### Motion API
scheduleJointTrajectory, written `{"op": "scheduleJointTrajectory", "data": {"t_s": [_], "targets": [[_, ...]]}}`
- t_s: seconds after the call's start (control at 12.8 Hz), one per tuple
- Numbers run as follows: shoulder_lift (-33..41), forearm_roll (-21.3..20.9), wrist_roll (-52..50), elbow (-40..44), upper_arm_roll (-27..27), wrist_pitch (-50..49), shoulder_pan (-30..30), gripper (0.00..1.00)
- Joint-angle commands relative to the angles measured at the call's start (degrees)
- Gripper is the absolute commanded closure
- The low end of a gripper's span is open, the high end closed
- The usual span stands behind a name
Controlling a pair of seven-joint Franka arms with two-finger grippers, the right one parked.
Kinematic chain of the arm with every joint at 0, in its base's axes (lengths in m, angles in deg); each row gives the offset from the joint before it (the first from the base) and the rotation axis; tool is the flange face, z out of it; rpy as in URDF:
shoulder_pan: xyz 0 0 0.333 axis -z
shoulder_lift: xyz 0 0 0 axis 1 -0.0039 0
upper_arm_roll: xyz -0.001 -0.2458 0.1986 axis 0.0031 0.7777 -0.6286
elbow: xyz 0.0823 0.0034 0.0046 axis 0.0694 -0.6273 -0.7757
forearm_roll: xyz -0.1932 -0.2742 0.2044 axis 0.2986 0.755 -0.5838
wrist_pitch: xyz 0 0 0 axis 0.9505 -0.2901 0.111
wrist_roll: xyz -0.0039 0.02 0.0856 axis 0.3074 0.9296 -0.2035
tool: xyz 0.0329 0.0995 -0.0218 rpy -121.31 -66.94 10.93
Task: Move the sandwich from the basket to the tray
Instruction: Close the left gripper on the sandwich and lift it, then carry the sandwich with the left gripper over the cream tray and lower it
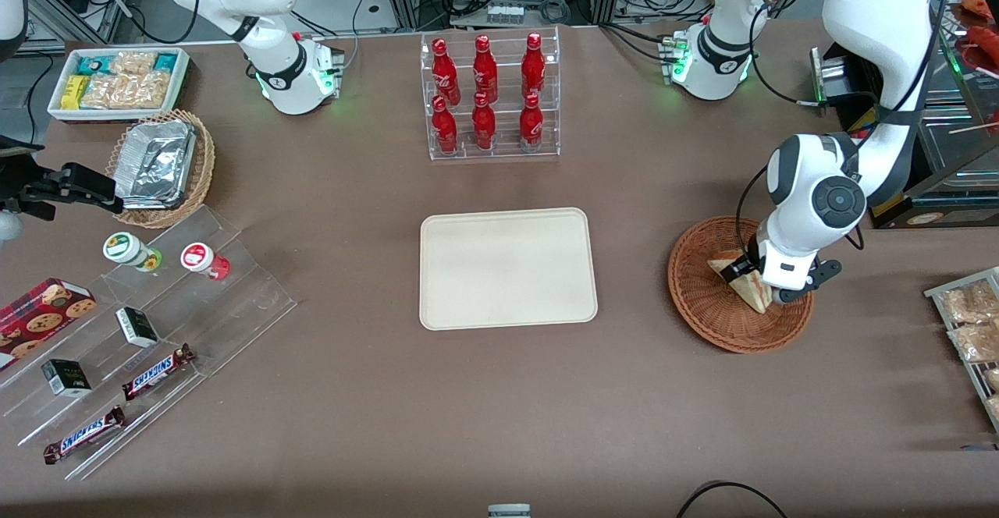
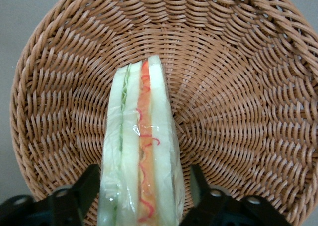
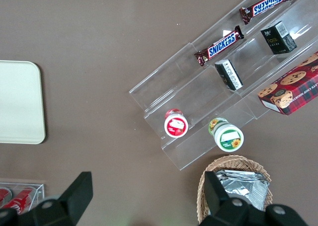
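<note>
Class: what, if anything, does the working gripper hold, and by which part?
The gripper, low in the basket, straddles the sandwich across its bread faces; whether it is clamped cannot be told.

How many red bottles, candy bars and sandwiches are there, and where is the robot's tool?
Red bottles: 6
Snickers bars: 2
Sandwich: 1
Total: 9
The tool is down in the basket, one finger on each side of the sandwich, with gaps showing.
</note>
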Motion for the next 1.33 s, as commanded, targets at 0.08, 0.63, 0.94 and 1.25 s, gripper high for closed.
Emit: {"op": "scheduleJointTrajectory", "data": {"t_s": [0.08, 0.63, 0.94, 1.25], "targets": [[0.8, -1.3, -1.5, -0.3, -0.2, -0.4, 0.1, 1.00], [7.0, -2.9, -1.1, 12.3, 1.3, -28.2, 5.5, 1.00], [3.9, -1.1, -1.2, 23.8, 2.0, -34.3, 11.4, 1.00], [-6.2, 1.7, -1.8, 38.4, 2.4, -35.3, 20.8, 1.00]]}}
